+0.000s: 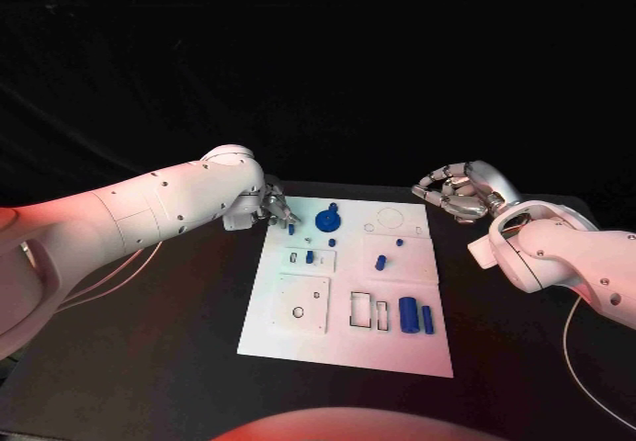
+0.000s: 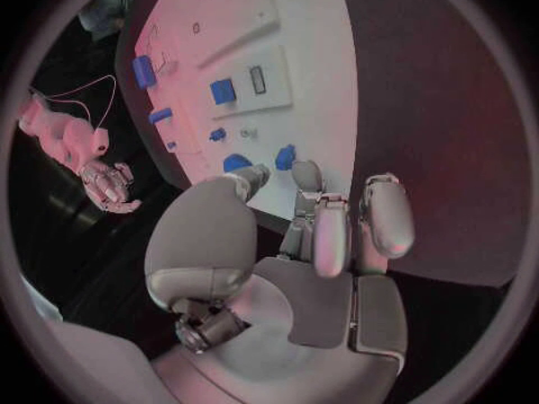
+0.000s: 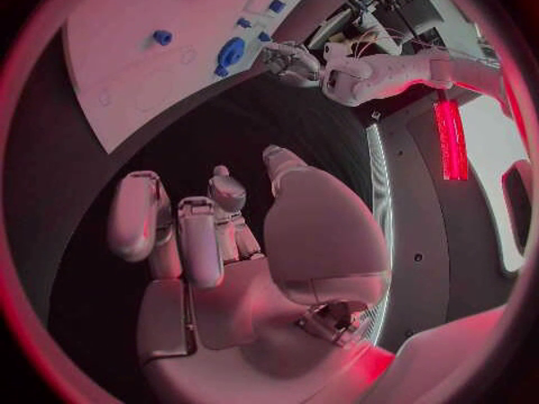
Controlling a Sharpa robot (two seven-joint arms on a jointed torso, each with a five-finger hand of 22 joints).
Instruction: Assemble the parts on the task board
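Observation:
The white task board [image 1: 347,323] lies in the middle of the black table. My left hand [image 1: 272,207] reaches over its far left corner. Its thumb and a fingertip [image 2: 305,175] sit on either side of a small blue peg [image 1: 291,228] [image 2: 284,157]; whether they grip it is unclear. A blue round part [image 1: 327,219] lies just right of the peg. Small blue pieces [image 1: 309,257] [image 1: 380,262] stand mid-board, and two blue blocks [image 1: 408,312] sit near the front right. My right hand [image 1: 455,193] [image 3: 225,242] hovers off the far right corner, fingers loosely bent, holding nothing.
Black outlined slots [image 1: 360,310] and a raised white square plate [image 1: 302,301] mark the board's near half. A faint circle outline [image 1: 392,217] sits at the far right of the board. Bare black table [image 1: 159,349] flanks the board on both sides.

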